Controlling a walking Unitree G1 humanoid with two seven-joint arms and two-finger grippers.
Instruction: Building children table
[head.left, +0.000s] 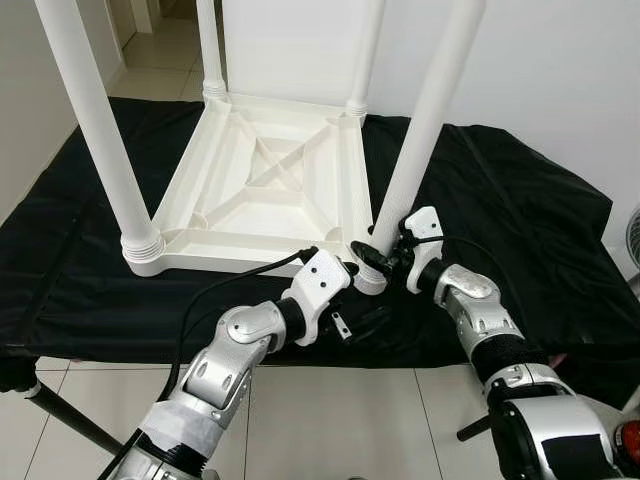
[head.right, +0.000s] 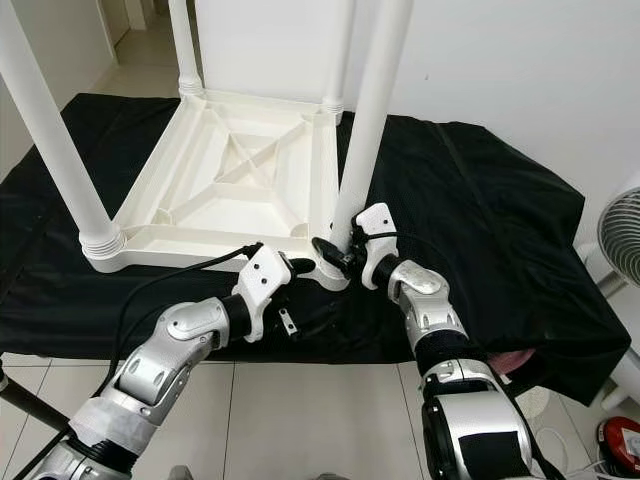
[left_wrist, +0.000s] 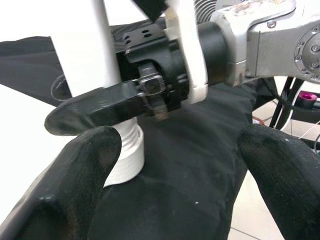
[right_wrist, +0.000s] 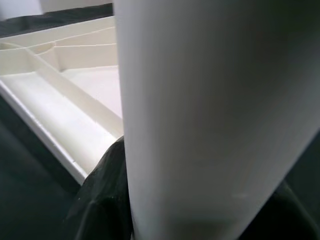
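The table top (head.left: 262, 195) and the leg (head.left: 418, 130) in the right gripper (head.left: 372, 252) look smooth white plastic, faintly glossy; under them, matt black cloth (head.left: 520, 230); the arms (head.left: 232, 355) brushed silver metal.

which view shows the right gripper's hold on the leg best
Left wrist view: the right gripper shows side-on, a finger across the leg above its threaded base. Eye views show it small at the tabletop's near corner. Right wrist view: mostly blurred leg.
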